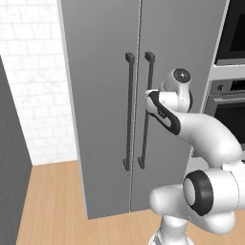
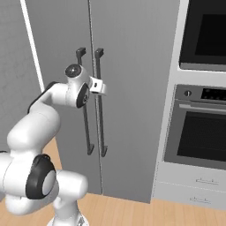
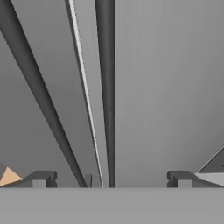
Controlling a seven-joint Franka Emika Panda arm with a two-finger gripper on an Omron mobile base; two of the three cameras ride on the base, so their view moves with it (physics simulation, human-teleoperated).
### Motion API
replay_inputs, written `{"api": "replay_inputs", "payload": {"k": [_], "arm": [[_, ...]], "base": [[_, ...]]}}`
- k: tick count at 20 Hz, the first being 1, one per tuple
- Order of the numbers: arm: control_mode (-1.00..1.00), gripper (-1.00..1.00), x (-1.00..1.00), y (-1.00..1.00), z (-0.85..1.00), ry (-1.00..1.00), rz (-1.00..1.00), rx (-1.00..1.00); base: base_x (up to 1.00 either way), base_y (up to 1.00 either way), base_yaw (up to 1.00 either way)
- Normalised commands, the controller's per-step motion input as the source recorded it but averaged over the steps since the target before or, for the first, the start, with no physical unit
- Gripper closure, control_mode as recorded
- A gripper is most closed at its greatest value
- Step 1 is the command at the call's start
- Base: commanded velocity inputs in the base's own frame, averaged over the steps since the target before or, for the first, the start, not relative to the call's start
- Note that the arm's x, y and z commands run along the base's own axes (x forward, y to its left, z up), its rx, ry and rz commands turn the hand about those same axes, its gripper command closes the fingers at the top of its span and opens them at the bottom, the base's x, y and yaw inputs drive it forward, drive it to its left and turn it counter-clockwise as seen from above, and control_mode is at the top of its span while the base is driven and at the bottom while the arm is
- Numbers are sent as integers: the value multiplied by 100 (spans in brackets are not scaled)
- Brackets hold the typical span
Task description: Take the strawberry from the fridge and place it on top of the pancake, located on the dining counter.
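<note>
My claw [image 3: 111,179] is wide open, holding nothing, up close to the fridge [image 1: 105,57], whose 2 grey doors are both shut. In the hand view the right door's handle [image 3: 106,87] runs between my 2 fingertips [image 3: 41,178], with the left door's handle [image 3: 35,87] off to the side. Wall oven [image 2: 201,128] stands just right of the fridge, wood floor [image 1: 48,201] below.

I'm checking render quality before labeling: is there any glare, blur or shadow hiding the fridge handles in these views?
Left base view: fridge doors evenly lit and matte, no glare, both handles crisp. Right base view: the same flat light; the arm covers part of the left handle. Hand view: close up, handles soft-edged and fanning apart from perspective; the open fingers stay sharp.
</note>
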Motion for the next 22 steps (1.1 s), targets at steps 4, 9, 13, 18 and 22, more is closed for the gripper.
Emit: {"api": "replay_inputs", "payload": {"k": [4, 9, 13, 18, 22], "arm": [[-100, -100, 15, -5, -14, -2, 0, 2], [-100, -100, 17, 0, -15, 0, 0, 0], [-100, -100, 21, -1, -2, 0, 0, 0], [-100, -100, 24, -4, 0, 0, 0, 0], [-100, -100, 24, -11, 0, 0, 0, 2]], "base": [[0, 0, 0], [0, 0, 0], [0, 0, 0], [0, 0, 0], [0, 0, 0]]}}
